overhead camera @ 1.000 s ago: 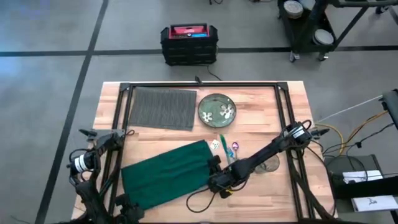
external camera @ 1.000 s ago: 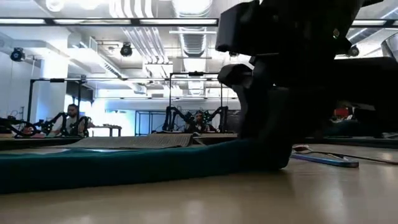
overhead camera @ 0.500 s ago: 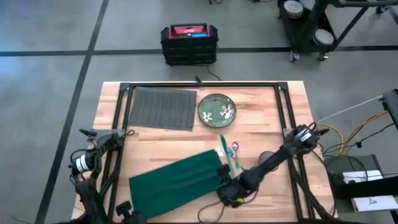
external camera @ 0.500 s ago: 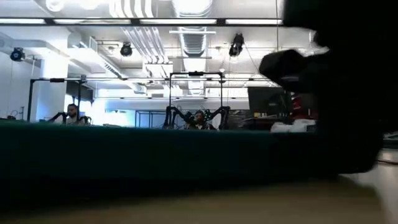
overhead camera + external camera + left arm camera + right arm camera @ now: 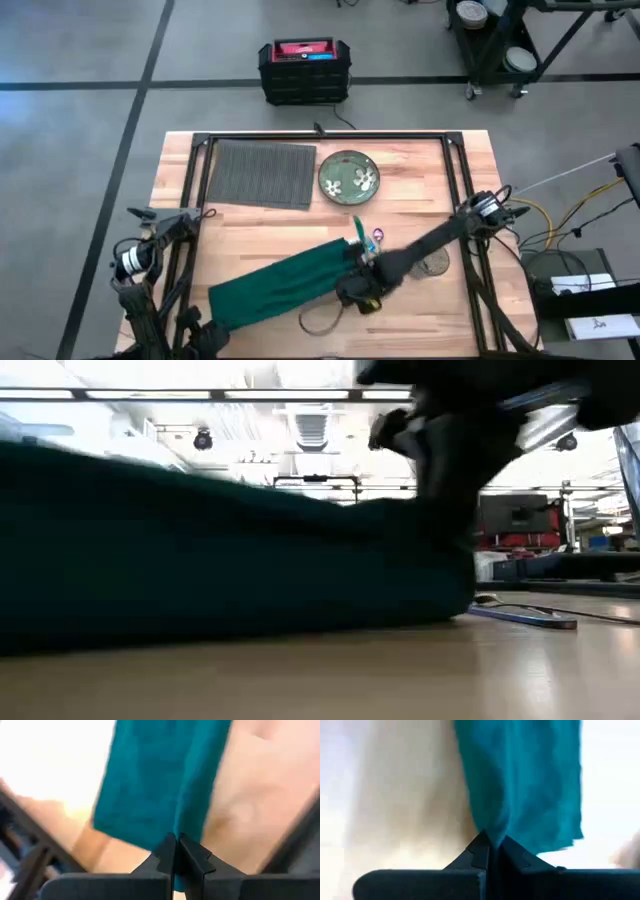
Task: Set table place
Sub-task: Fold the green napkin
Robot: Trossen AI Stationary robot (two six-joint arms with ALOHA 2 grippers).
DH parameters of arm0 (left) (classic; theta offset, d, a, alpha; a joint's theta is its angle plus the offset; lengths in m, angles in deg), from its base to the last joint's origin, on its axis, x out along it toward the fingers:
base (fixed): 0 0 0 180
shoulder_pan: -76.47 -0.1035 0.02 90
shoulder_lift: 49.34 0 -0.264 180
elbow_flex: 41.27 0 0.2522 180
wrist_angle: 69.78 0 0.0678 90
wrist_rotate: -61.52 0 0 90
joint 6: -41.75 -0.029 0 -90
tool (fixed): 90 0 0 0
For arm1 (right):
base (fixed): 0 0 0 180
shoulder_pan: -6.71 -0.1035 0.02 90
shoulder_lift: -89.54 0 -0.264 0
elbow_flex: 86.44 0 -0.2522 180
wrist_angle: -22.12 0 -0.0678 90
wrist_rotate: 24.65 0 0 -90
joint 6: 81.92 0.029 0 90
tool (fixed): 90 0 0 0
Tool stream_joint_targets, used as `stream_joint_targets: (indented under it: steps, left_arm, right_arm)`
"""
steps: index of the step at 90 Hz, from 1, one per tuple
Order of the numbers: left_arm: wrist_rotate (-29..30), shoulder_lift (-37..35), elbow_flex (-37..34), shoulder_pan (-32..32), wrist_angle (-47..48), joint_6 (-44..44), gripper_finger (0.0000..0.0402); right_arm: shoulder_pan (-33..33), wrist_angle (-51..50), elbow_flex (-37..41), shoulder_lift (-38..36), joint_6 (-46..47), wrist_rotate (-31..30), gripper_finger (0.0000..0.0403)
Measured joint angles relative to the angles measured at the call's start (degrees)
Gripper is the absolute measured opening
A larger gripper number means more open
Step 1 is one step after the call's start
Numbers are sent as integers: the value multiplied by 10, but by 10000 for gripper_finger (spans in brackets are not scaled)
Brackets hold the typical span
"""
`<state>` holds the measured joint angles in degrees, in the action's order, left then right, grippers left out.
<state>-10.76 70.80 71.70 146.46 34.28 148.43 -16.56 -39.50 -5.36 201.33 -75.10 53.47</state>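
Right gripper (image 5: 352, 277): we are pinching one end of the green napkin (image 5: 285, 285), jaws pressed on the cloth.
Left gripper (image 5: 205, 338): we are clamping the napkin's other end at the near edge.
Placemat (image 5: 262, 173): lying flat at the table's (image 5: 420, 205) far left, beside the plate (image 5: 349, 174).

Two dark, slender jointed arms are seen. Right arm (image 5: 430, 245): black links, white label near its base. Left arm (image 5: 150, 260): black, with white cylindrical fitting, black cabling looped.
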Motion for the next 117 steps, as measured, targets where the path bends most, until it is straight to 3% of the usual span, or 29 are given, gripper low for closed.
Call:
stream_joint_targets:
  steps: [9, 26, 56, 72, 85, 117]
  left_arm:
    - [3, -2, -22, 0, -3, 7, 0]
    - [-2, -2, -84, 0, -4, 52, 0]
    - [-2, -3, -161, 0, -40, 108, 0]
    - [-2, -3, -175, -3, -63, 110, 5]
    - [-2, -16, -171, -8, -60, 109, 45]
    - [19, -106, -166, -8, -26, 133, 199]
  right_arm:
    - [41, 0, 1, 0, -4, 37, 0]
    - [96, 12, 3, 7, -20, 44, 0]
    - [125, 45, 12, 39, -25, 43, 0]
    - [129, 62, 12, 50, -7, -27, 11]
    - [139, 51, 12, 42, 9, -28, 58]
    - [164, 16, 12, -19, -15, -33, 199]
